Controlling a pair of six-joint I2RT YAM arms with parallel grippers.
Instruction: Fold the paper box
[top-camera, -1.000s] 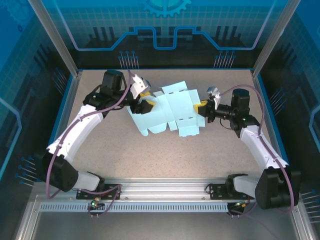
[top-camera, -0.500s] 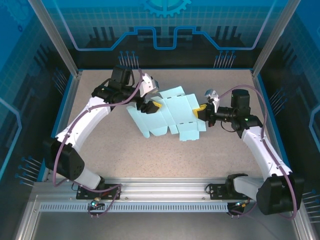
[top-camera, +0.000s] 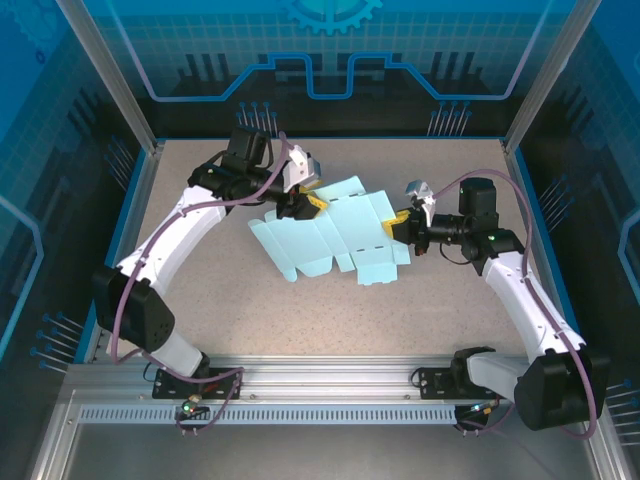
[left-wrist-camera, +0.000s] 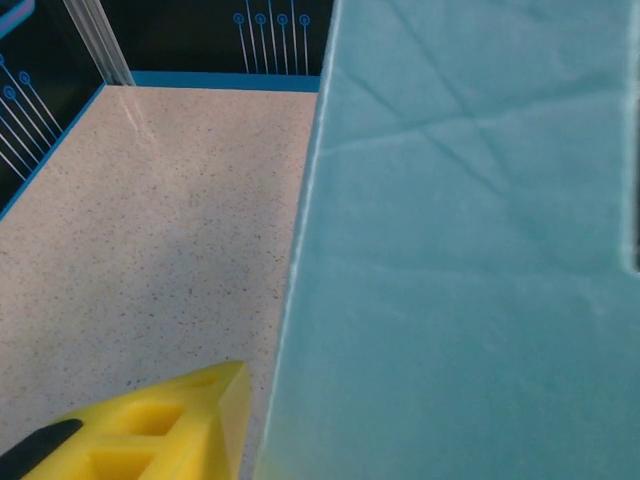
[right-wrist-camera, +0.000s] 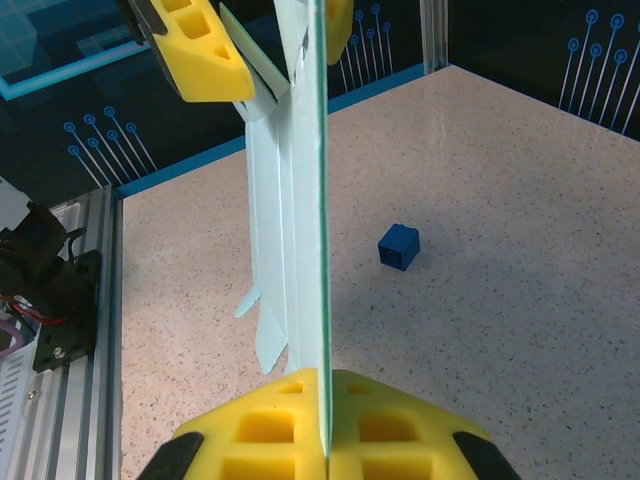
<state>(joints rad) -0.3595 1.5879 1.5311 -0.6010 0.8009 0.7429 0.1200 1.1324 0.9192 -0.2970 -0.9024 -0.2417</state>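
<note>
The left arm (top-camera: 168, 238) and right arm (top-camera: 522, 288) share one build: smooth white shells between bulky black joint housings. A thin purple cable (top-camera: 455, 182) runs in loose loops along each. The left pincer (top-camera: 305, 203) and right pincer (top-camera: 402, 224) have bright yellow fingers (right-wrist-camera: 255, 435), blocky wedges moulded with rectangular pockets and backed by black rounded mounts. A small pale grey camera (top-camera: 418, 190) sits on each wrist. One black housing on the right arm shows a tiny green light. The black bases (top-camera: 478, 368) are bolted to a silver slotted rail (top-camera: 330, 378), with fine wires dangling beneath.
</note>
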